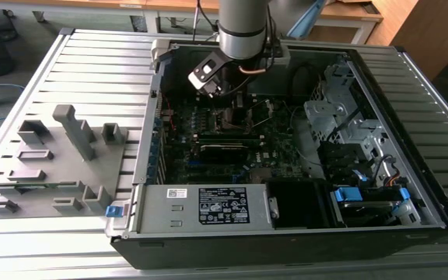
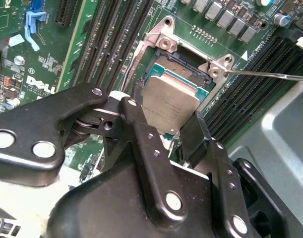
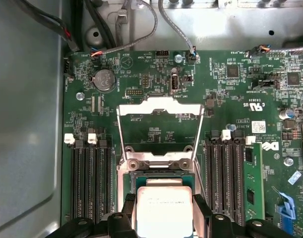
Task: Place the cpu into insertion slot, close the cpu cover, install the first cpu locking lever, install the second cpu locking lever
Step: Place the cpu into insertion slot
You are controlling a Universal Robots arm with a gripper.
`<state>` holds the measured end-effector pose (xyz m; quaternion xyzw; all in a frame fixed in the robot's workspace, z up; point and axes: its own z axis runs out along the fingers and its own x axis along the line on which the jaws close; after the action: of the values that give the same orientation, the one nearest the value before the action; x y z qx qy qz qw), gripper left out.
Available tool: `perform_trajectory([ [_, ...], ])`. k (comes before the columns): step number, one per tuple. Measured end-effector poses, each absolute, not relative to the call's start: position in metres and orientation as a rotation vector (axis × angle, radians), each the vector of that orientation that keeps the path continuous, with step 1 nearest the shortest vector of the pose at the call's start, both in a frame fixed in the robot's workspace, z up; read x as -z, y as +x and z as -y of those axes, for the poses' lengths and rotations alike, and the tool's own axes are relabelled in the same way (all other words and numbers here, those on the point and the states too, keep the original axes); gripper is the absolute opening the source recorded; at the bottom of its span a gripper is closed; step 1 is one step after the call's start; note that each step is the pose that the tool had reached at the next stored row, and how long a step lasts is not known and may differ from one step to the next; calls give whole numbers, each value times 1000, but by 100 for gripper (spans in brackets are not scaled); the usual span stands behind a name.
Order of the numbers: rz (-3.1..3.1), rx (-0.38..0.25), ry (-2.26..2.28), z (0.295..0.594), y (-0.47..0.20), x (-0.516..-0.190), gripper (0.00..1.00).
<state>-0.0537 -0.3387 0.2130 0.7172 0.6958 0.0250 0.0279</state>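
Now | gripper (image 2: 165, 119) clenched on cpu (image 2: 176, 96) | at insertion slot (image 2: 183, 67) | cpu cover (image 3: 161, 105) swung open | cpu print illegible

— Where is the silver-topped cpu (image 3: 163, 210) sitting?
— It is hanging just over the black insertion slot (image 3: 161, 178), covering part of it.
— And the cpu cover (image 3: 161, 105)?
— It is standing swung open, shiny frame raised.

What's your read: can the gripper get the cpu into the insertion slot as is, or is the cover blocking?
Likely yes. The cpu cover is flipped open, clear of the insertion slot, which lies exposed. The gripper grips the cpu right over the slot, nothing visible between them.
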Motion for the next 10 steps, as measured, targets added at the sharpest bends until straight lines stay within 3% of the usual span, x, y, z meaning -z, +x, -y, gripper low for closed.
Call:
perform_trajectory([
  [10, -2153, -90, 2220, 337, -55, -208, 54],
])
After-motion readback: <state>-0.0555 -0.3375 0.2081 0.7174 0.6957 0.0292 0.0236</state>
